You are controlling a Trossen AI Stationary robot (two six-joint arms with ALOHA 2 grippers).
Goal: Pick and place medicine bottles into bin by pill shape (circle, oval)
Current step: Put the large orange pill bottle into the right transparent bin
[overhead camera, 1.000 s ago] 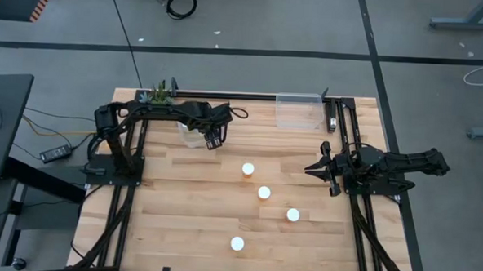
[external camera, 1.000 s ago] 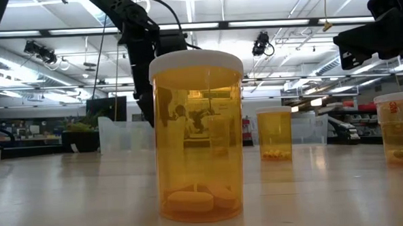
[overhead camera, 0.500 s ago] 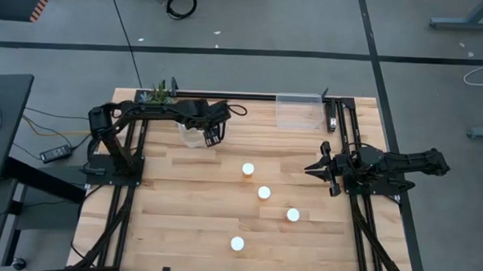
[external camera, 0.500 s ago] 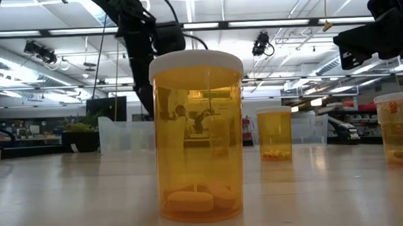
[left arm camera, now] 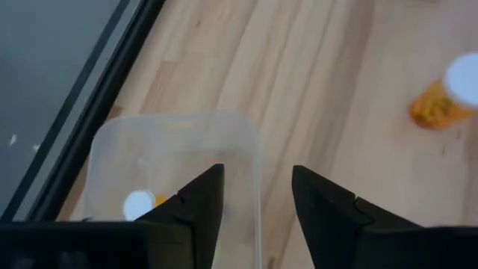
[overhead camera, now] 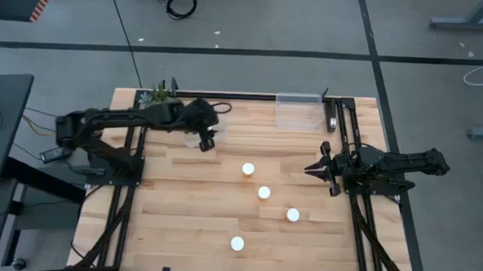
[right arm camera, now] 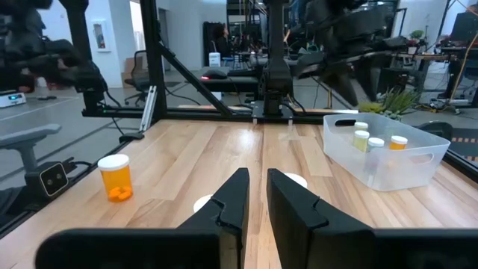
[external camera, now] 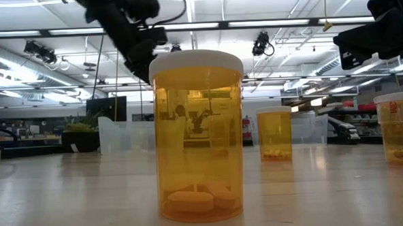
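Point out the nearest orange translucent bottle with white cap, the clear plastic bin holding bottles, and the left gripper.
orange translucent bottle (external camera: 198, 137), low view, body middle.
clear plastic bin (right arm camera: 403, 168), right wrist view, front wall.
left gripper (left arm camera: 258, 194), left wrist view, between fingertips.

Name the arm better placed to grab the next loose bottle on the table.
Right. Its shut claw waits beside the bottles, while the left claw, empty, hangs over the bin at the far edge.

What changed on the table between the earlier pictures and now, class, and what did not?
The left gripper rose a little over the left bin, holding nothing; its arm swung outward. A bottle in the bin lies below it. The right gripper stayed shut and parked, and the four bottles on the table did not move.
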